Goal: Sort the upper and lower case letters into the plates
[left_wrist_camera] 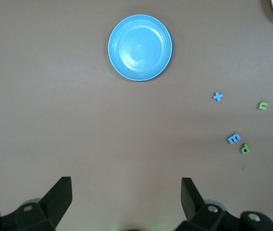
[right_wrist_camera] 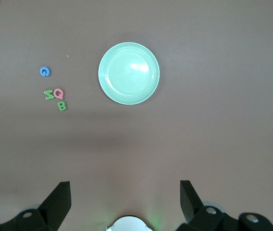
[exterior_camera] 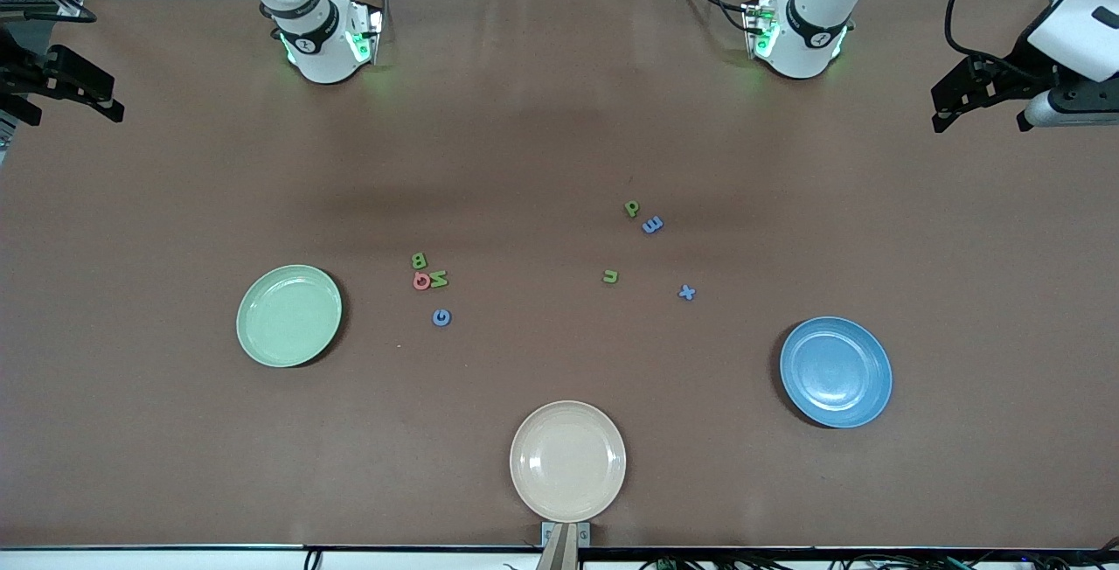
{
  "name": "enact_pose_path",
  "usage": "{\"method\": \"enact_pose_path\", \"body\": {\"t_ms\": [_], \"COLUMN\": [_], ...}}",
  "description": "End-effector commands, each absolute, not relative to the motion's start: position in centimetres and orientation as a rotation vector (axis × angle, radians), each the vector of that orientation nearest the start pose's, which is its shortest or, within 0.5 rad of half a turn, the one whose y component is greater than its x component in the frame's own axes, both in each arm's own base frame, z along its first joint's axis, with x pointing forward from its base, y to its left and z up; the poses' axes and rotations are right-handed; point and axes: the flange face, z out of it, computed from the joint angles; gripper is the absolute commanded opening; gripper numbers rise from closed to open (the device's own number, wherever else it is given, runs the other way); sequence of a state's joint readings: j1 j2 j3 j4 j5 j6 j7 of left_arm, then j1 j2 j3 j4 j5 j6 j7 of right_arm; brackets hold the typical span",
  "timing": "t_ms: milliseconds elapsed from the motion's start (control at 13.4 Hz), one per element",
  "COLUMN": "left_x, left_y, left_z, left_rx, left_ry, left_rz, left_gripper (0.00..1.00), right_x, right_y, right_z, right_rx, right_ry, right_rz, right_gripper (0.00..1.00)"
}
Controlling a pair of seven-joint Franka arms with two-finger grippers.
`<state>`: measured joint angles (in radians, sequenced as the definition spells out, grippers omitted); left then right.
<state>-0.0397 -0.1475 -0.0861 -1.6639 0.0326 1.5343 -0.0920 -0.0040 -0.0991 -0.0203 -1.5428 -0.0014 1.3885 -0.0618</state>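
Nearby, beige plate (exterior_camera: 568, 462) nearest the camera, apart from letters (exterior_camera: 428, 281).

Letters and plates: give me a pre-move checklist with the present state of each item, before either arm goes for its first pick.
1. Left gripper open and holding nothing: ok.
2. Right gripper open and holding nothing: ok.
3. Pale green plate holds no letters: ok.
4. Blue plate holds no letters: ok.
5. Capitals free to grasp singly: not ok for Q, which touches N, with B close beside; G lies apart: ok.
6. Lower-case letters spaced: u and x ok; p and m lie close together, contact cannot tell.
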Motion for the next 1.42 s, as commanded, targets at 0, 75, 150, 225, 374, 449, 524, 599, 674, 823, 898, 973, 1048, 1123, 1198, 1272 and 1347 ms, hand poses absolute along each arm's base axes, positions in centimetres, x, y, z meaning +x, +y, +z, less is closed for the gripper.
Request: {"method": "enact_pose_path", "body": {"t_ms": [0,75,150,225,374,449,524,599,674,823,898,973,1048,1123,1198,1272,1347], "left_x": [50.2,50.2,50.3,50.7,52.3,52.9,53.1,53.8,54.5,55.4,55.6,55.8,55.6,55.8,56.2,56.3,56.4], "left_y": [-6.2,-6.1,-6.1,-6.1,-6.3,-7.0,-8.1,-10.2,-11.3,-14.7,-15.9,-17.3,-18.8,-20.3,-21.7,-23.6,-25.3], "left_z": [66.1,66.1,66.1,66.1,64.8,63.1,61.5,59.6,58.0,53.9,51.7,49.0,46.8,44.5,41.9,39.4,37.1], "left_rx": [-3.104,-3.104,-3.104,-3.105,-3.108,-3.116,-3.111,-3.105,-3.104,-3.100,-3.105,-3.113,-3.121,-3.129,-3.130,-3.130,-3.119], "left_ry": [0.037,0.034,0.037,0.037,0.062,0.068,0.076,0.100,0.056,-0.038,-0.072,-0.132,-0.212,-0.305,-0.389,-0.427,-0.508], "left_rz": [-0.030,-0.029,-0.027,-0.032,0.005,0.058,0.105,0.141,0.162,0.160,0.143,0.119,0.087,0.067,0.067,0.086,0.083], "left_gripper": [1.00,1.00,1.00,1.00,1.00,1.00,1.00,1.00,1.00,1.00,1.00,1.00,1.00,1.00,1.00,1.00,1.00], "right_x": [49.4,49.4,49.4,49.4,49.4,49.4,49.3,49.3,49.3,49.4,49.4,49.4,50.0,50.9,51.3,52.3,53.3], "right_y": [-1.1,-1.1,-1.1,-1.1,-1.1,-1.1,-0.9,-0.9,-0.8,-1.1,-1.1,-1.4,-1.6,-1.7,-1.7,-1.8,-1.9], "right_z": [67.8,67.8,67.8,67.8,67.7,67.7,67.7,67.7,67.7,67.9,68.3,68.2,67.0,65.9,65.5,64.3,63.1], "right_rx": [-3.157,-3.157,-3.157,-3.154,-3.142,-3.139,-3.139,-3.132,-3.120,-3.118,-3.118,-3.116,-3.116,-3.113,-3.117,-3.127,-3.129], "right_ry": [-0.049,-0.049,-0.047,-0.045,-0.028,0.033,0.060,0.058,0.050,0.050,0.059,0.070,0.076,0.071,0.063,0.061,0.067], "right_rz": [0.064,0.064,0.064,0.064,0.070,0.075,0.079,0.079,0.079,0.072,0.069,0.098,0.152,0.183,0.184,0.197,0.209], "right_gripper": [1.00,1.00,1.00,1.00,1.00,1.00,1.00,1.00,1.00,1.00,1.00,1.00,1.00,1.00,1.00,1.00,1.00]}}
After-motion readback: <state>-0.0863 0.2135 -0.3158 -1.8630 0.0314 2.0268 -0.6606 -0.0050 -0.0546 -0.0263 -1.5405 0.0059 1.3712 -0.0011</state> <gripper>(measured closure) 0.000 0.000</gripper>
